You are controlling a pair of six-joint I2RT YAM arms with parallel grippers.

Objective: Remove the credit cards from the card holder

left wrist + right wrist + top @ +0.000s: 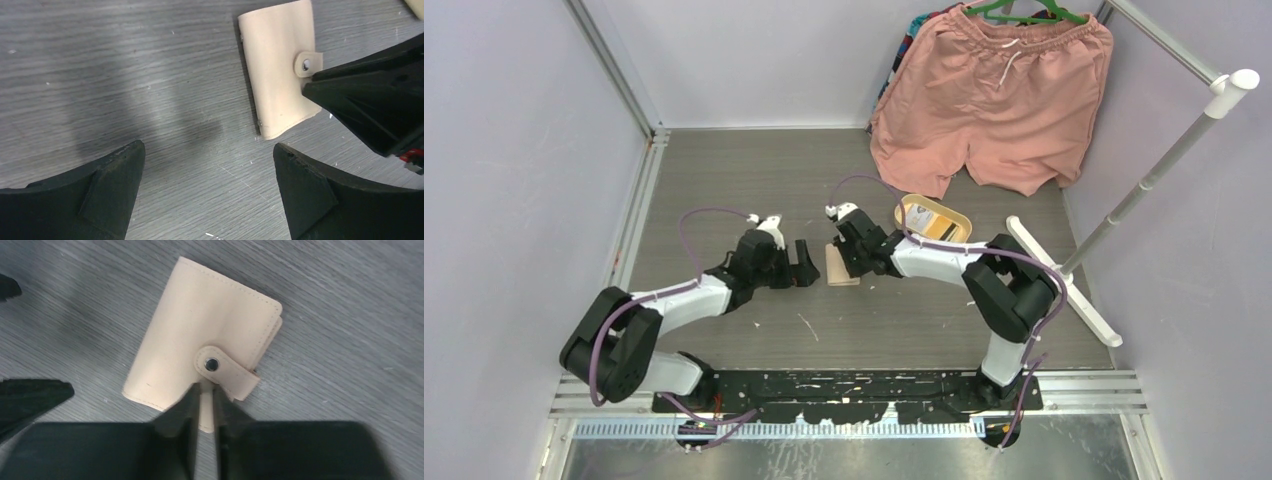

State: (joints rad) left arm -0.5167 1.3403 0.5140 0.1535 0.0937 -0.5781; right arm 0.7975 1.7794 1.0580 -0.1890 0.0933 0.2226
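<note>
The card holder (841, 268) lies closed and snapped flat on the grey table between my two grippers. It is tan, with a tab and metal snap (212, 364). No credit cards show; the holder's inside is hidden. My right gripper (203, 387) is shut to a thin slit, empty, tips over the holder (200, 325) just short of the tab. It stands at the holder's right side in the top view (854, 258). My left gripper (207, 146) is open and empty, just left of the holder (277, 70), over bare table; it also shows in the top view (806, 262).
An oval tan tray (905, 212) with something yellow and white in it sits behind the right arm. Pink shorts (994, 100) hang at the back right. A white rack pole (1144, 185) and its foot (1064, 280) stand at the right.
</note>
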